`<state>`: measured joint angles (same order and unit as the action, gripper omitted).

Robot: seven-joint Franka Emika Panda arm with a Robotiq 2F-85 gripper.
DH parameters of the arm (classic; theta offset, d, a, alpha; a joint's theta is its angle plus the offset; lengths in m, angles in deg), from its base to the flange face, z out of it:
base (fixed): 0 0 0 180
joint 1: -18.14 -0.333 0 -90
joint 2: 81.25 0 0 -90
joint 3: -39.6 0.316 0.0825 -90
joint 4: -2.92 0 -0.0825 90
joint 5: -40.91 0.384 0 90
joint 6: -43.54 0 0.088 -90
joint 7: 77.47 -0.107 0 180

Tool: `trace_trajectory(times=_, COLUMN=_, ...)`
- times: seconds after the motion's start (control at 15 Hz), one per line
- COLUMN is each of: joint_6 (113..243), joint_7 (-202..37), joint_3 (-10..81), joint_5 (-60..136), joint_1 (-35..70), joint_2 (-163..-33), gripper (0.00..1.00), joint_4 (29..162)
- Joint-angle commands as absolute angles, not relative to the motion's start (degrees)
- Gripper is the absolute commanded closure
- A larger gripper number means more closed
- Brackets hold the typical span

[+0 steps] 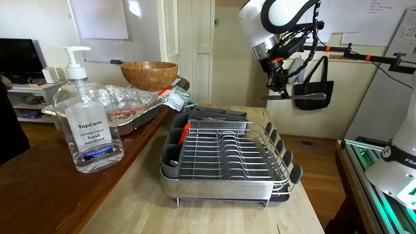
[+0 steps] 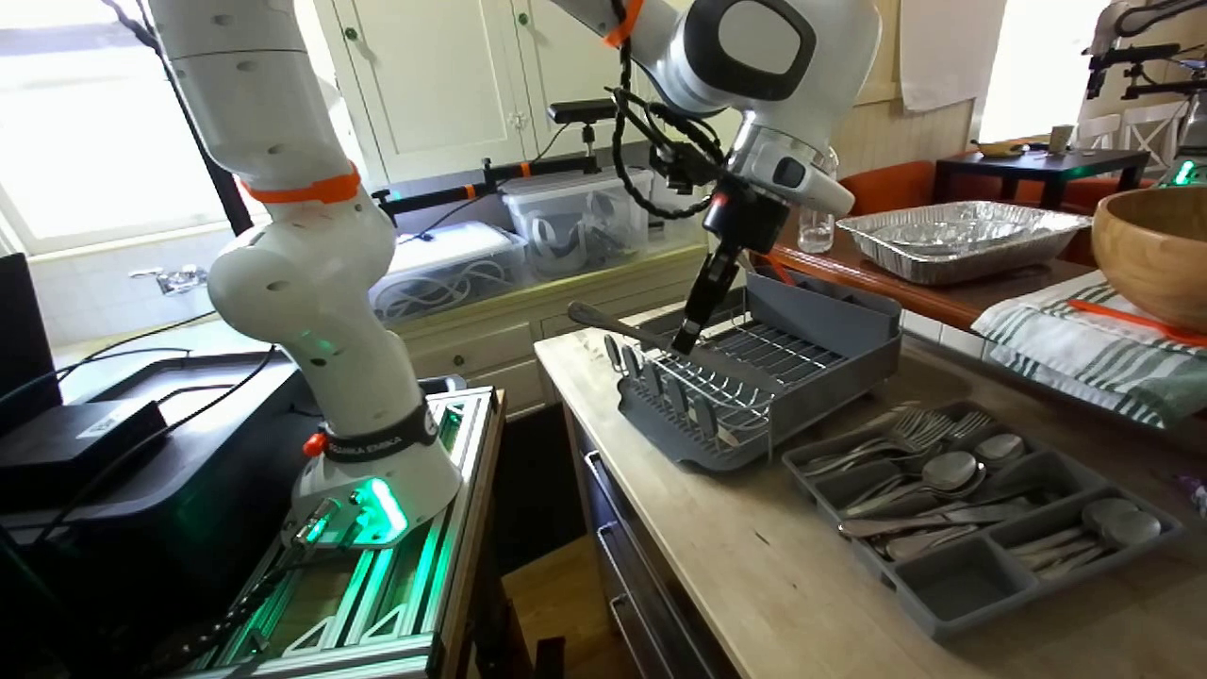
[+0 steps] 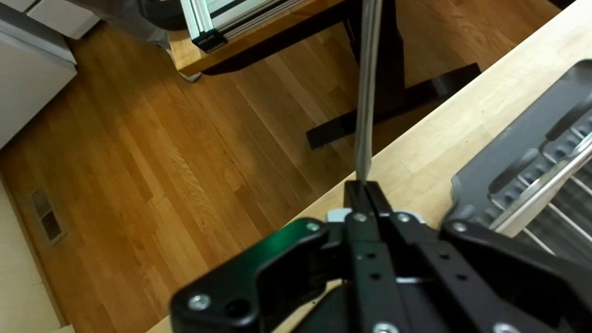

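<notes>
Though knife (image 1: 307,97) aloft, cutlery (image 2: 948,470) in tray (image 2: 967,577).

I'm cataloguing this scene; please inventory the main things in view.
Knife: 1, silver, in gripper
Dish rack: 1, silver and grey, on counter
Cutlery tray: 1, grey, beside rack
Cutlery: many pieces, silver, in tray
Red utensil: 1, red, in rack
Foil pan: 1, silver, on ledge
Sanitizer bottle: 1, clear, on ledge
Wooden bowl: 1, brown, near pan
Tote bag: 1, black, on wall
Robot arm: 1 nearby, white, beside counter
Gripper: 1, black, shut on knife
</notes>
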<state>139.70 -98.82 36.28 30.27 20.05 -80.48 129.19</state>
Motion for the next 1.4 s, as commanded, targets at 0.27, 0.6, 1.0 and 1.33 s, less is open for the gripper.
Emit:
trace_trajectory(times=0.27, joint_6=143.4, joint_7=-97.4, joint_3=35.4, joint_5=27.0, joint_1=21.7, joint_2=-79.2, gripper=0.99, joint_4=130.0)
trace_trajectory(times=0.6, joint_6=152.0, joint_7=-97.3, joint_3=34.2, joint_5=23.5, joint_1=23.1, joint_2=-84.2, gripper=0.99, joint_4=125.9)
trace_trajectory(times=1.0, joint_6=162.6, joint_7=-84.4, joint_3=33.9, joint_5=21.3, joint_1=23.2, joint_2=-92.4, gripper=0.99, joint_4=118.0)
trace_trajectory(times=1.33, joint_6=167.9, joint_7=-68.5, joint_3=33.8, joint_5=25.7, joint_1=25.6, joint_2=-100.1, gripper=0.99, joint_4=111.0)
